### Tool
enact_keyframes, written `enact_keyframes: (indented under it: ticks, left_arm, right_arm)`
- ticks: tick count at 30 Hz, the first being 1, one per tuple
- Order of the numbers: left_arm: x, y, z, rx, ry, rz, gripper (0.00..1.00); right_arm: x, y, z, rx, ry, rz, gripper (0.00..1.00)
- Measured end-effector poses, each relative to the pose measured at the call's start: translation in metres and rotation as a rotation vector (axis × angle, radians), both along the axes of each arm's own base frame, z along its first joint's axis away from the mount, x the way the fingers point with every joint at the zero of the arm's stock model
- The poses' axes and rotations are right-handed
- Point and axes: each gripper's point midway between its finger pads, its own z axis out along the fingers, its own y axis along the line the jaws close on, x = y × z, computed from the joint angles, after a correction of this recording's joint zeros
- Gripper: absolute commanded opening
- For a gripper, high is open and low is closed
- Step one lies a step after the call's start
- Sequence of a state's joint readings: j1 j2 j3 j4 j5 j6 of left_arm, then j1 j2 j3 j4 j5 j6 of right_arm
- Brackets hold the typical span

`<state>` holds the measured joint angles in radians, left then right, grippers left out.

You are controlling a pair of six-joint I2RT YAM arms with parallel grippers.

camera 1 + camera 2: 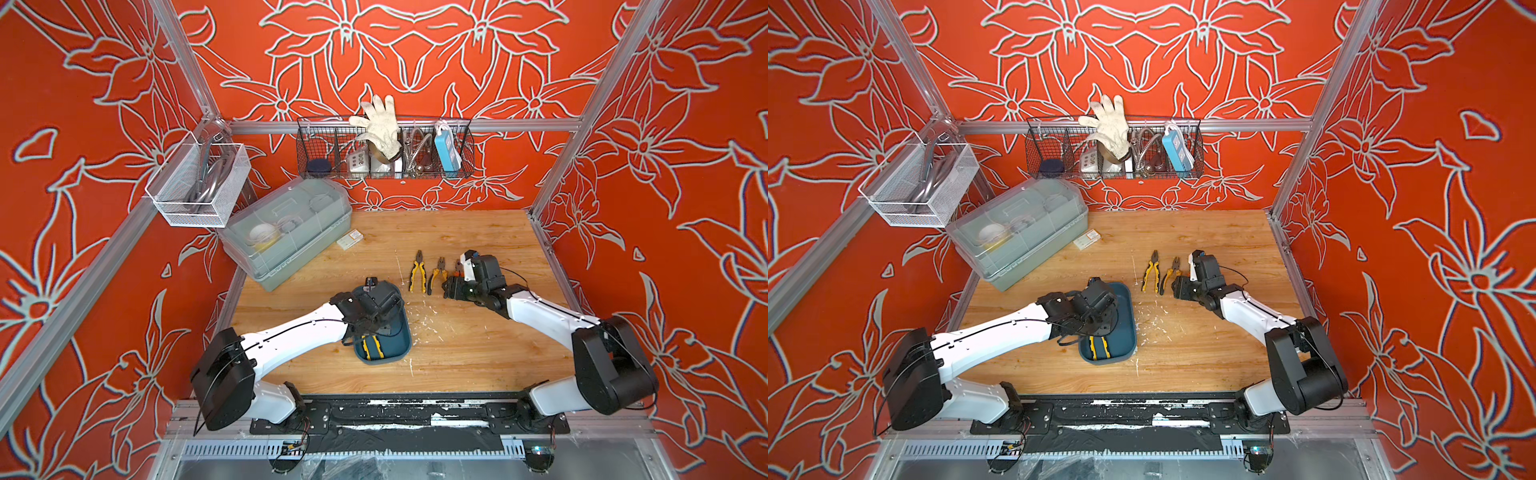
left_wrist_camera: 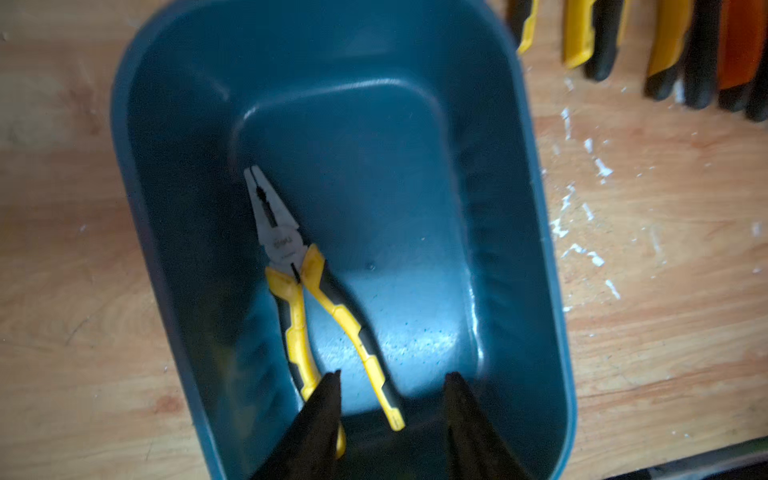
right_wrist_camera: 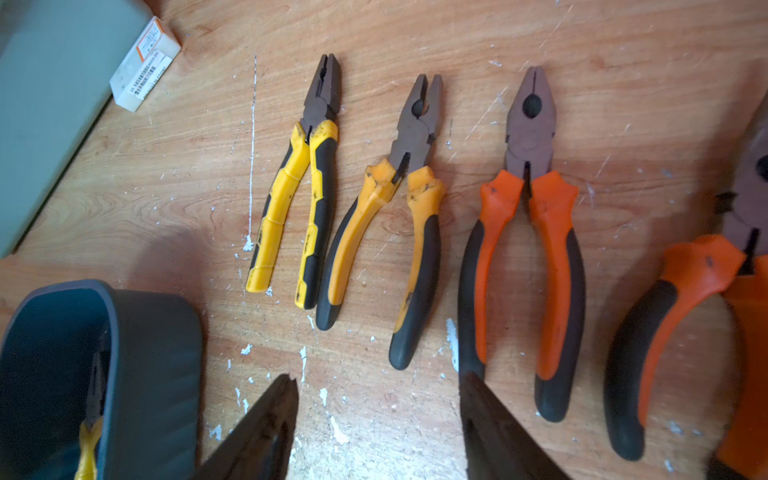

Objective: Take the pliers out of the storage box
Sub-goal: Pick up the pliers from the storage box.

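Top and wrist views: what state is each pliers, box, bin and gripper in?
storage box: lidless, upright, one pliers inside.
yellow pliers in box: lying flat, jaws shut.
row of four pliers: out of the box, on the table.
left gripper: open, over the boxed pliers' handles.
right gripper: open, empty, above the table.
lidded bin: lid shut.

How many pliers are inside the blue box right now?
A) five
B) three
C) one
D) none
C: the left wrist view shows just one pair, the yellow-and-black pliers, lying on the floor of the blue storage box.
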<state>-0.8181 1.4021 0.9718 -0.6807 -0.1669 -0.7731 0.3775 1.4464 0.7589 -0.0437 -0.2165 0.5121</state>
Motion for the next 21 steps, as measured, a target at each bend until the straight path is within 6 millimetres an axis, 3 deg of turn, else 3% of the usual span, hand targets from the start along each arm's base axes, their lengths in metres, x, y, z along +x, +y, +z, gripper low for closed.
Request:
enact_keyframes:
  ticks: [10,18,21]
  left_arm:
    - [-0.015,0.003,-0.062,-0.015,0.232,0.056,0.42]
    - [-0.015,-0.004,-0.077,-0.024,0.265,0.057,0.36]
    - [-0.012,-0.007,-0.077,-0.036,0.256,0.063,0.28]
  right_arm:
    - [0.000,0.001,0.000,0.004,0.002,0.004,0.65]
    - [-0.001,0.001,0.000,0.006,0.002,0.006,0.64]
    - [-0.001,0.002,0.000,0.009,0.003,0.009,0.64]
